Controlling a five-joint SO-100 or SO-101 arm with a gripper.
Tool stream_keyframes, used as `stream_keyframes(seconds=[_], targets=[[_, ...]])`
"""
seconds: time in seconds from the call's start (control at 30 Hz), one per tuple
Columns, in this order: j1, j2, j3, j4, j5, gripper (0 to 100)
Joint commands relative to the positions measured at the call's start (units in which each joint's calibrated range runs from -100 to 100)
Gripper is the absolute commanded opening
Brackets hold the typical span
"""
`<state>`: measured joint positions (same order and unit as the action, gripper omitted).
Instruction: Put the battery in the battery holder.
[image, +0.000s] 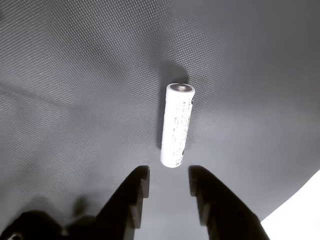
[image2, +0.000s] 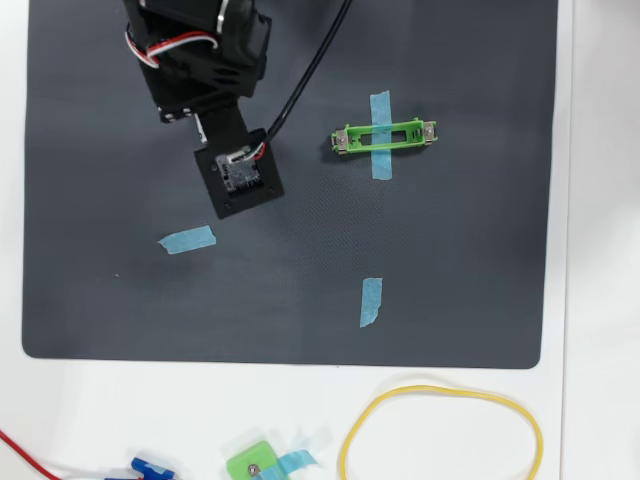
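Your hand (image: 169, 181) is hovering with its fingers apart and empty, just short of the battery (image: 177, 125), which is lying on the dark mat. The battery holder (image2: 385, 137) is waiting empty, well apart. You are facing the grasp, carry and insertion.

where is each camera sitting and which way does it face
wrist view: rides on the arm, looks down past the open black claw at the small white-silver cylinder battery.
overhead view: fixed above, looks straight down at the long green plastic battery holder; the arm hides the battery.
shared: the dark grey mat.
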<state>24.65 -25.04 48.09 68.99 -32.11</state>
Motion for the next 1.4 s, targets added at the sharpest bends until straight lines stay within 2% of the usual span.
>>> stream_keyframes(seconds=[0.0,0.3,0.53,1.1,1.37], targets=[[0.42,-0.25,-3.16,4.78,-4.88,11],[-5.50,0.01,-3.16,4.61,-5.09,11],[-5.50,7.17,-7.13,4.70,-4.98,12],[-5.29,9.73,-11.18,1.64,-4.20,12],[-4.88,16.64,-14.17,1.81,-3.31,12]])
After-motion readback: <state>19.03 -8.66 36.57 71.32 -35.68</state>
